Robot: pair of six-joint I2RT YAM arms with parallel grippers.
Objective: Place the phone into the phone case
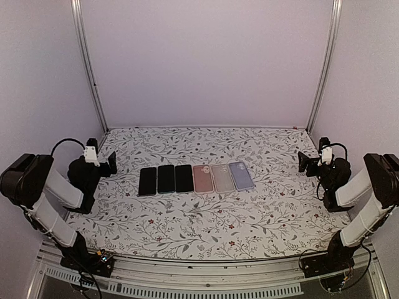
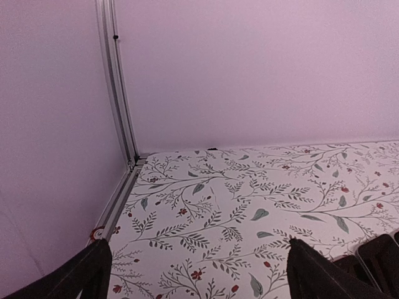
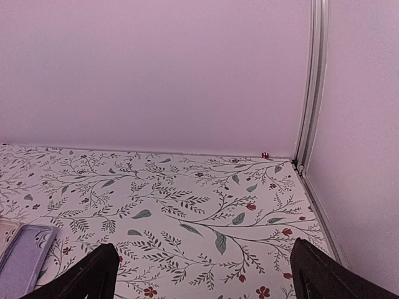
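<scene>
Cloth (image 1: pixel 187 230) printed with grey-green leafy sprigs and small red flowers covers the tabletop (image 1: pixel 124 240), flat and matte, with plain pale walls (image 1: pixel 206 62) on three sides. A slim aluminium post (image 1: pixel 87 68) stands in the back corner far left of the pink case (image 1: pixel 203 179).

Well left of that case, past all three phones, the left gripper (image 1: pixel 112 163) points toward the back wall. It is released: in its wrist view its dark fingers (image 2: pixel 93 274) stand wide apart with only bare cloth between them. A strip of open cloth lies between it and the nearest phone.

The phones are flat, glossy black slabs with rounded corners, lying side by side with their long edges parallel. The left phone (image 1: pixel 148 181) is third out from the pink case, the middle phone (image 1: pixel 166 179) second, and the right phone (image 1: pixel 184 178) just beside the case's left edge. None sits in a case.

The pink case is a shallow matte tray with rounded corners, open side up. Just beside it on the right is the grey case (image 1: pixel 222 178), paler and seemingly translucent, and next out is the lilac case (image 1: pixel 241 175), whose raised rim shows in the right wrist view.

Behind and in front of the pink case the cloth runs bare, back to the wall and forward to the ribbed metal rail (image 1: pixel 199 289).

Well right of the pink case, past the lilac one, the right gripper (image 1: pixel 303 162) is also released, fingers spread over bare cloth. A second post (image 1: pixel 324 68) stands in the far right corner.
</scene>
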